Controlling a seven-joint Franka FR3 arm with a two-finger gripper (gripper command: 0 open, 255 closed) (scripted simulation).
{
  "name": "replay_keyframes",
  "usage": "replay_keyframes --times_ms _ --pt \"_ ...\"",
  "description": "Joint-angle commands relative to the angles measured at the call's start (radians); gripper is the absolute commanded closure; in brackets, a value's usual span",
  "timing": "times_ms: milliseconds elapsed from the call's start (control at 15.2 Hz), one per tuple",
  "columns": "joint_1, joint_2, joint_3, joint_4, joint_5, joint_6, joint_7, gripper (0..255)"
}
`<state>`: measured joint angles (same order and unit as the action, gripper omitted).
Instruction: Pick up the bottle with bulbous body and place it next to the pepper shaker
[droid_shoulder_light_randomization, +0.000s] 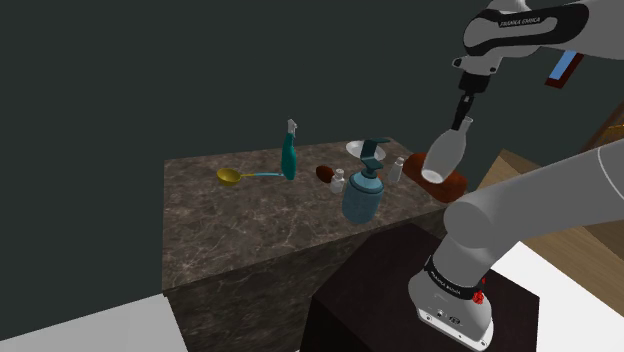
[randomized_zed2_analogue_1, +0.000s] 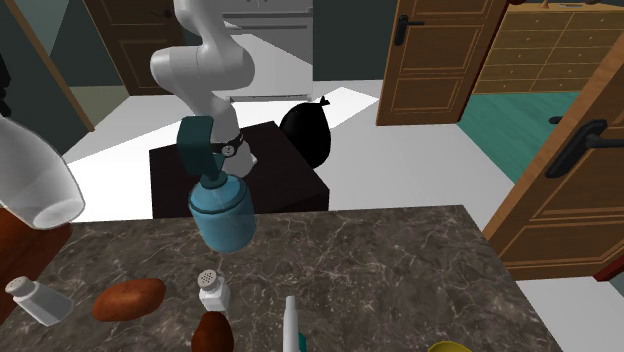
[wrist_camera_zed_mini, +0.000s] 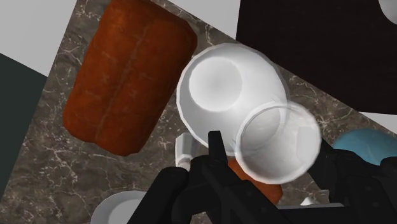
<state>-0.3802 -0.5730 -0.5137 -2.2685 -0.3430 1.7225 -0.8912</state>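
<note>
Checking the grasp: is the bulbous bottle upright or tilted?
Tilted. The bottle slants down from the gripper, neck clasped, base lower toward the shoulder view's left.
</note>
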Motion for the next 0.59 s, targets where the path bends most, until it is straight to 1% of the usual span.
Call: replay_keyframes --times_ms 0,528 --pt "-0.003 -0.003 -0.006 -0.03 -0.006 0.029 0.004 255" --pt "-0.008 0.009 -0.033 -0.127 -0.025 0.137 0.014 255"
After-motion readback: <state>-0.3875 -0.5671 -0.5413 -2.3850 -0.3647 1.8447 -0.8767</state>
